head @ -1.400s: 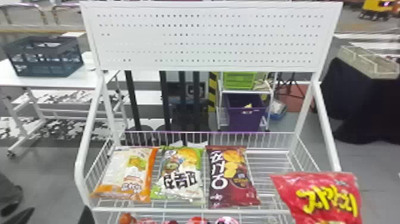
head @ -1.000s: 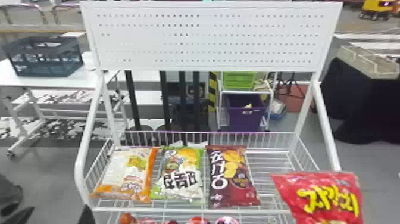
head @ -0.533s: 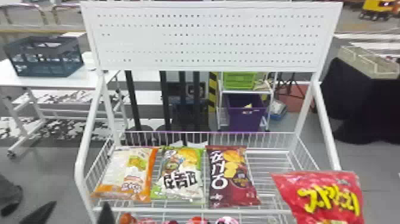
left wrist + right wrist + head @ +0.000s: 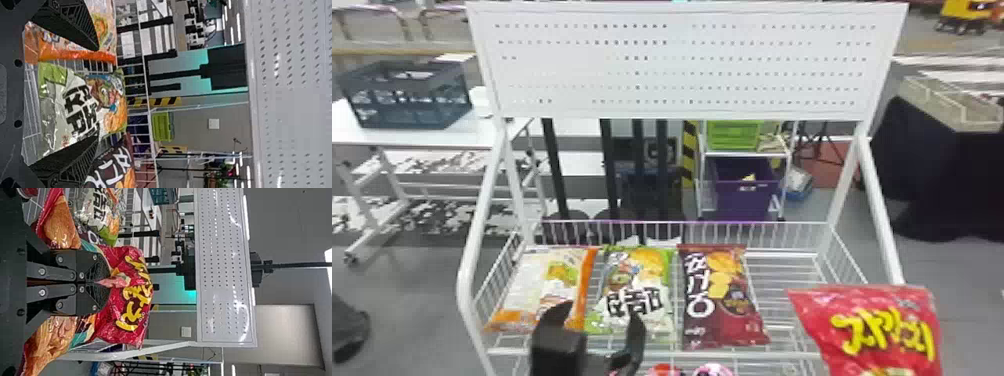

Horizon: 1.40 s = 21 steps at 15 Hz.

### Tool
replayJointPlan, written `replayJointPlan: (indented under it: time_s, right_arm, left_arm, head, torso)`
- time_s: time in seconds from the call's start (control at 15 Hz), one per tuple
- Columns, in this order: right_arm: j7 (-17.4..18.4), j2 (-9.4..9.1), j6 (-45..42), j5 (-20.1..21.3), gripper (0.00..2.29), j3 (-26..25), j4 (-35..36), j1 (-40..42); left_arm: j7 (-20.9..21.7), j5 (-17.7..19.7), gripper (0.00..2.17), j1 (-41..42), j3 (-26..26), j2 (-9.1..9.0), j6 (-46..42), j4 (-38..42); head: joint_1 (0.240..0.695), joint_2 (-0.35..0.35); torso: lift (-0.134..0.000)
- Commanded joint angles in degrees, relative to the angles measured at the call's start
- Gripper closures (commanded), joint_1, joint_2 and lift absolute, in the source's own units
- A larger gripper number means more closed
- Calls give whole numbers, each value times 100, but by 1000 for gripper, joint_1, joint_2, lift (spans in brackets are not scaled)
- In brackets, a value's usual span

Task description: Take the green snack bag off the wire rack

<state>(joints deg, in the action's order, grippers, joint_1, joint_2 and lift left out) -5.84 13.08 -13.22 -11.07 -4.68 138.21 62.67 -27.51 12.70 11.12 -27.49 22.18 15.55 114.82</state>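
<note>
Well, the white wire rack (image 4: pixel 652 355) is biggest, its tubular frame rising to a flat white pegboard (image 4: pixel 682 60) at 12 o'clock in the head view. Dots of holes run across the board, and thin rods make the basket below. Behind, at about 10 o'clock, stands a dark slatted crate (image 4: pixel 407 95) of open, lattice-like walls; a smooth purple bin (image 4: pixel 744 200) sits nearer 3 o'clock.

At 4 o'clock hangs a glossy red snack bag with yellow lettering (image 4: pixel 882 330), its lower end cut off by the frame. The right wrist view adds the right gripper (image 4: pixel 96 282), clenched on a crumpled pink-red fold of that bag.

On the rack, the green snack bag (image 4: pixel 627 300), white-bellied and shiny, lies between 6 and 7 o'clock. Beside it at 9 o'clock is a cream-and-orange bag (image 4: pixel 542 285), and at 3 o'clock a dark maroon bag (image 4: pixel 722 300).

The left gripper (image 4: pixel 600 317) is at 7 o'clock, fingers spread over the near end of the green bag and the cream one. The left wrist view adds the fingers' ribbed black inner faces, either side of the green bag; whether they touch it I can't tell.

Small red and pink packs (image 4: pixel 714 371) at 6 o'clock are mostly cut off.
</note>
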Motion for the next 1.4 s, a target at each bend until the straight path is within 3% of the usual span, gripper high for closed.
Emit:
replayJointPlan:
  time_s: [0.0, 0.2, 0.47, 0.6, 0.67, 0.73, 0.8, 0.93, 1.13, 1.33]
  right_arm:
    - [4, -7, 0, 0, 2125, 2, -31, 0]
    - [4, 2, 0, 0, 2125, -15, -49, 0]
    - [4, 2, 0, 9, 2125, -6, -49, -18]
    - [4, -7, 0, 9, 2125, -15, -49, -26]
    - [4, -7, 0, 9, 2125, -15, -57, -26]
    - [-4, -7, 0, -26, 2125, -15, -57, -26]
    - [4, 2, 17, -26, 2125, -15, -57, -44]
    - [4, 11, 35, -26, 2125, -6, -57, -79]
    - [4, 28, 88, -44, 2125, -6, -66, -132]
    - [4, 37, 123, -44, 2125, -6, -93, -167]
  left_arm:
    - [-61, 197, 90, -919, -406, -206, 340, -909]
    - [-132, 417, 90, -1657, -731, -434, 393, -1946]
    - [-167, 628, 110, -2079, -819, -680, 393, -2544]
    - [-132, 751, 292, -2158, -819, -689, 393, -2649]
    - [-140, 795, 643, -2167, -810, -671, 498, -2658]
    - [-281, 813, 1264, -2184, -819, -671, 674, -2658]
    - [-334, 857, 1615, -2175, -810, -654, 674, -2649]
    - [-132, 909, 1855, -2131, -749, -601, 832, -2614]
    - [-220, 980, 1865, -1973, -696, -531, 815, -2482]
    - [-387, 865, 1865, -1543, -433, -320, 797, -1691]
  head:
    - [499, 0]
    - [499, 0]
    - [499, 0]
    - [499, 0]
    - [499, 0]
    - [499, 0]
    - [499, 0]
    - [499, 0]
    - [499, 0]
    - [499, 0]
  torso:
    - [0]
    - [0]
    - [0]
    - [0]
    - [0]
    - [0]
    - [0]
    - [0]
    - [0]
    - [0]
